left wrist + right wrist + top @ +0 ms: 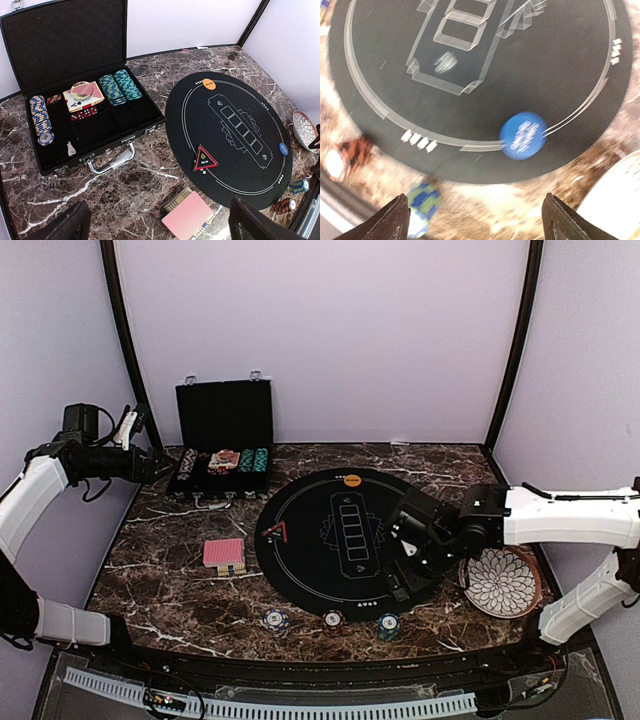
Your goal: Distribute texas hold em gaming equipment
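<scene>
- Your right hand [475, 197] hangs over the near-right part of the round black mat [300, 570]. Its fingers are spread wide with nothing between them.
- The blue marker disc [522, 135] lies on the mat's white ring, just ahead of the fingertips and nearer the right one. That wrist view is blurred, but the disc seems clear of both fingers.
- Three small chip stacks [333, 619] sit in a row on the table [170, 570] along the mat's near edge, close to that hand but untouched.
- Your left hand [159, 202] is raised at the far left beside the open case [225, 415], fingers apart and empty.
- The red-backed cards [187, 217] lie on the table left of the mat, well below the left hand.
- The orange disc [352, 480] sits at the mat's far edge and the red triangle [277, 533] at its left edge, both away from either hand.
</scene>
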